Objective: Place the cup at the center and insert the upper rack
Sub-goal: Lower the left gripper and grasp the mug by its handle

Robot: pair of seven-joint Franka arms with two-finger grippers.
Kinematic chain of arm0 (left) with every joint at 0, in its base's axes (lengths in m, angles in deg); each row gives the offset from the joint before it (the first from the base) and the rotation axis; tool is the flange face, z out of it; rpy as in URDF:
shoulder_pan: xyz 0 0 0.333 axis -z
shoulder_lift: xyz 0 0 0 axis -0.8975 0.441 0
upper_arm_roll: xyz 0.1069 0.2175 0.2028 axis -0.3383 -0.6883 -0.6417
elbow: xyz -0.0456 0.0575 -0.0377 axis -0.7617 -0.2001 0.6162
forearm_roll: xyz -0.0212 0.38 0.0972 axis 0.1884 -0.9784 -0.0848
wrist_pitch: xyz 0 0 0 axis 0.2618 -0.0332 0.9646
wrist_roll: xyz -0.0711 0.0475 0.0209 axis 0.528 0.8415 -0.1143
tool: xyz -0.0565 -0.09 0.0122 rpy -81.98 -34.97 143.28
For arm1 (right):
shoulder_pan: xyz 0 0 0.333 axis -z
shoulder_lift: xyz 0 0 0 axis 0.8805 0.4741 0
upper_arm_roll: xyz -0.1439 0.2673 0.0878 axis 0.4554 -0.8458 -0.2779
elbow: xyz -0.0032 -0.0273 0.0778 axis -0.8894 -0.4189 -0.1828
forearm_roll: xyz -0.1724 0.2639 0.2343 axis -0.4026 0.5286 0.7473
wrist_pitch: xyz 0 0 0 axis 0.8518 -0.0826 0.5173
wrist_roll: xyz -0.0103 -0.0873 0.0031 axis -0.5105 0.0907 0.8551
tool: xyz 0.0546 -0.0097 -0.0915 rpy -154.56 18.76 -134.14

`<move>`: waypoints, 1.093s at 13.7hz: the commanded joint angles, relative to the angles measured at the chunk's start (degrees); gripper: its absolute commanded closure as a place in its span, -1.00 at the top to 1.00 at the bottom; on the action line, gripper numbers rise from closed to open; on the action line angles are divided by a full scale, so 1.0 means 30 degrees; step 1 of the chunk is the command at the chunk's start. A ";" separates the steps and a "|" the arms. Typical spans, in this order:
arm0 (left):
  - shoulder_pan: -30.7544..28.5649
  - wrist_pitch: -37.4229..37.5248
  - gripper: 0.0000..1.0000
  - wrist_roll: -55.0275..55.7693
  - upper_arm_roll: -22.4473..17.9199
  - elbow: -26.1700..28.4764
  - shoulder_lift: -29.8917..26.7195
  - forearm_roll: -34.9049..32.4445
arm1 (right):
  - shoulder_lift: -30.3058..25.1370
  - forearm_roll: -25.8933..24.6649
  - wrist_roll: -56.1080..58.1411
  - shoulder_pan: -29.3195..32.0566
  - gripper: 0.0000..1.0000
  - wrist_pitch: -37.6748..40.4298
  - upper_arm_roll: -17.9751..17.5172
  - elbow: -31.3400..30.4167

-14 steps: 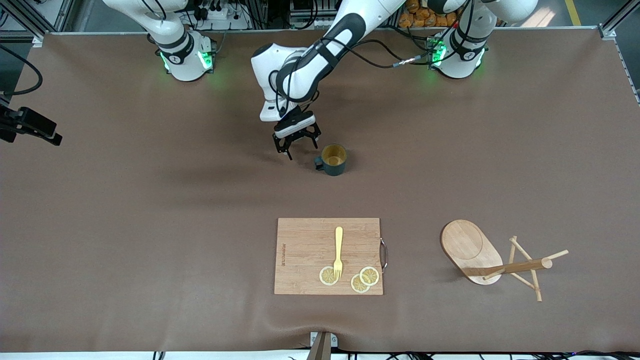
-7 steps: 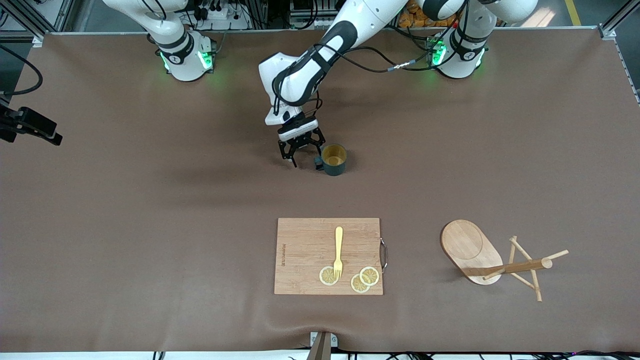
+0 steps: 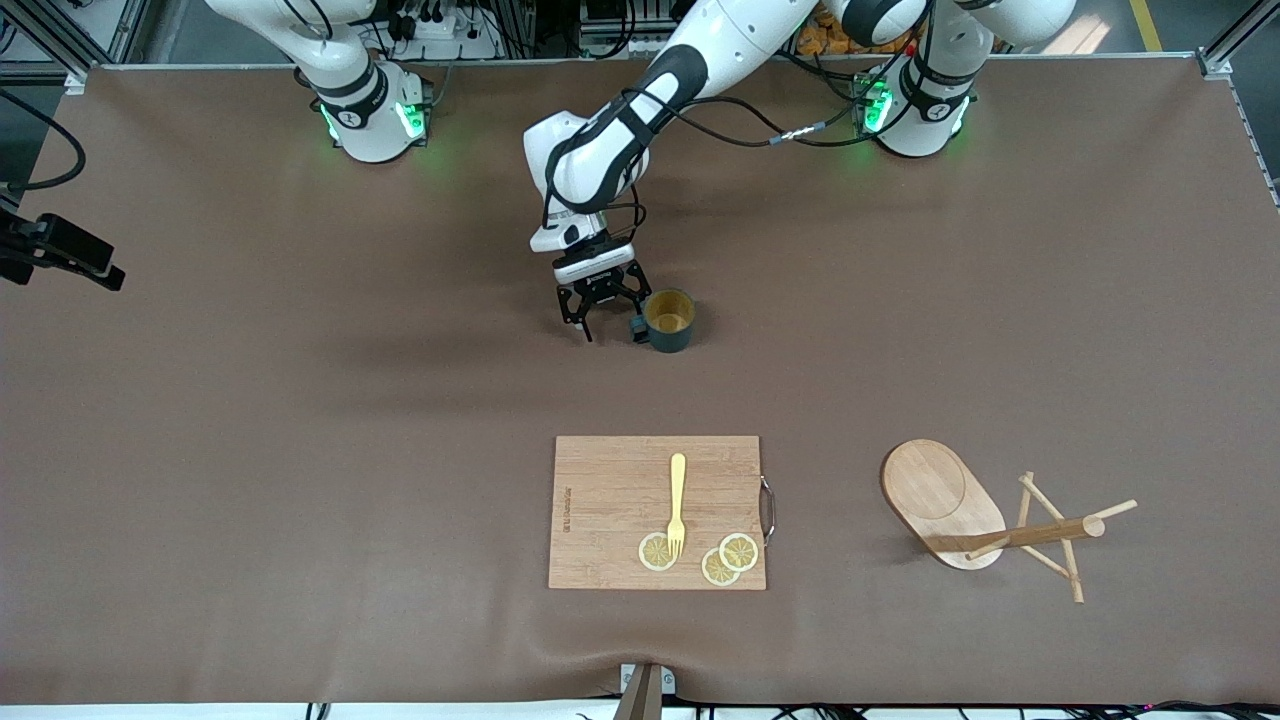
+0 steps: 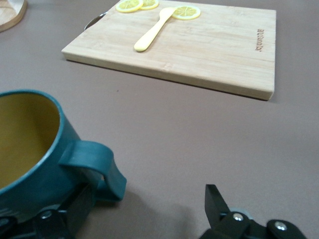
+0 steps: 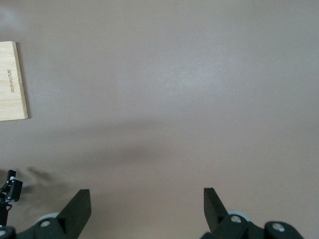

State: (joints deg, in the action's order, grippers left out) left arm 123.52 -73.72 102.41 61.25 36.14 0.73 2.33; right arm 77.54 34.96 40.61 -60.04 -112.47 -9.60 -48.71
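While the cup (image 3: 669, 319) stands upright on the brown bench (image 3: 300, 450), roughly midway between the two arms' ends, we see the left claw (image 3: 610, 322) low beside it with its fingers spread. In the left wrist view the cup's (image 4: 37, 159) small loop handle (image 4: 94, 167) sits between the spread fingers (image 4: 215, 201), and one finger is just under the handle; we cannot tell whether it touches.

We find the upper rack (image 3: 985, 520) toward the left arm's end of the bench and nearer the front camera than the cup, standing upright so that its oval base lies flat on the bench and its post and peg sticks rise above it.

Between the cup and the front camera lies a cutting board (image 3: 657, 512) that carries a yellow fork (image 3: 677, 503) and three lemon slices (image 3: 728, 560).

We see the right claw (image 5: 144, 209) at the left edge of the front view and in its own wrist view, fingers spread over bare bench; that arm waits.
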 commanded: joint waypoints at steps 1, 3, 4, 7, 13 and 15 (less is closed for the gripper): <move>0.0142 0.0065 1.00 0.0394 -0.0136 -0.0196 0.0202 -0.0789 | 0.0122 0.0356 0.0185 0.0150 1.00 0.0397 -0.0019 0.0331; 0.0171 0.0094 1.00 0.0365 -0.0136 -0.0196 0.0289 -0.0847 | 0.0122 0.0356 0.0185 0.0150 1.00 0.0457 -0.0019 0.0331; 0.0200 0.0123 1.00 0.0365 -0.0136 -0.0225 0.0377 -0.0847 | 0.0122 0.0356 0.0185 0.0150 1.00 0.0486 -0.0019 0.0331; 0.0317 0.0240 1.00 0.0365 -0.0195 -0.0284 0.0671 -0.0876 | 0.0122 0.0356 0.0185 0.0150 1.00 0.0486 -0.0019 0.0331; 0.0318 0.0270 0.62 0.0365 -0.0341 -0.0284 0.0642 -0.1516 | 0.0122 0.0356 0.0185 0.0179 1.00 0.0515 -0.0019 0.0331; 0.0289 0.0270 0.09 0.0394 -0.0370 -0.0284 0.0642 -0.1930 | 0.0122 0.0356 0.0185 0.0151 1.00 0.0515 -0.0019 0.0331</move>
State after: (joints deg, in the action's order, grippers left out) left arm 123.81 -73.62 102.42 60.67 36.04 2.29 -1.28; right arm 77.54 34.97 40.61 -60.04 -111.66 -9.60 -48.71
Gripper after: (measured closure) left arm 0.185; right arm 0.000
